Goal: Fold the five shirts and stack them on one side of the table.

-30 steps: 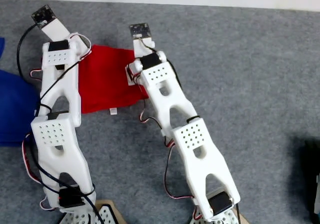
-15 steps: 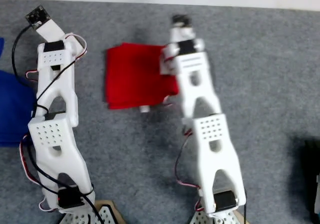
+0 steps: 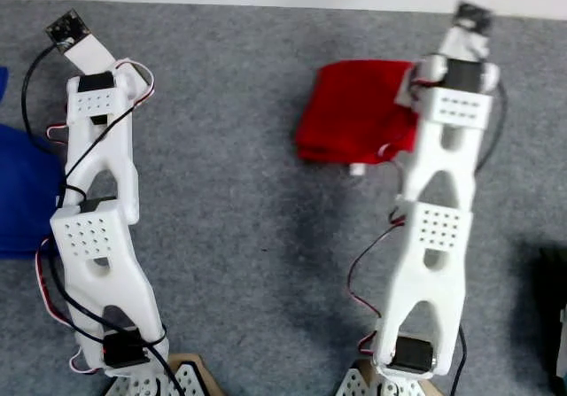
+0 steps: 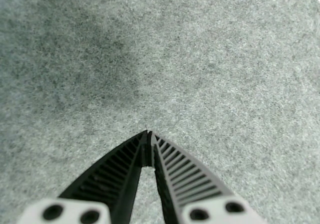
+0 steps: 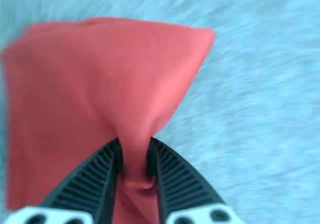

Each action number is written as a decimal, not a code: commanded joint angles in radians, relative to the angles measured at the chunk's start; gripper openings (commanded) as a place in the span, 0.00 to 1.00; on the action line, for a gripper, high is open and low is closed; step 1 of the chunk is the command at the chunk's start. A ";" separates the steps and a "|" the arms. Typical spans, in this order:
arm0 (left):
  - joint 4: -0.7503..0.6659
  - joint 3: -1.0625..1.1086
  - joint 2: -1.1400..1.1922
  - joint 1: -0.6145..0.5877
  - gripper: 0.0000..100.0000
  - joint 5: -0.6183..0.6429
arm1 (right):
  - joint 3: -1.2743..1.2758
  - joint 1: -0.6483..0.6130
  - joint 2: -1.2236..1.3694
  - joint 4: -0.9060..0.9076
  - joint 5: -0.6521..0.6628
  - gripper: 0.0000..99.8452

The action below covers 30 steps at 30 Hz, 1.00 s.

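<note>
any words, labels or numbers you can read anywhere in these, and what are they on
None: no text can be read in any of the views.
The small white tag at the edge of the red shirt is too small to tell whether it carries any print.

White perforated arms (image 3: 93, 236), black servos (image 3: 124, 350), red-black cables (image 3: 353, 281), ribbed black pincers (image 4: 149, 135) (image 5: 134, 146)

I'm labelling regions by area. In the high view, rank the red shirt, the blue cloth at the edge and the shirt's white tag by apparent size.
1. red shirt
2. blue cloth, visible part only; the frame edge cuts it off, so its full size is unsure
3. white tag
</note>
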 commanded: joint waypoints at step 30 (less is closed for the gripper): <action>-0.015 -0.019 0.024 0.024 0.01 -0.009 | 0.252 0.716 -0.556 0.008 0.290 0.01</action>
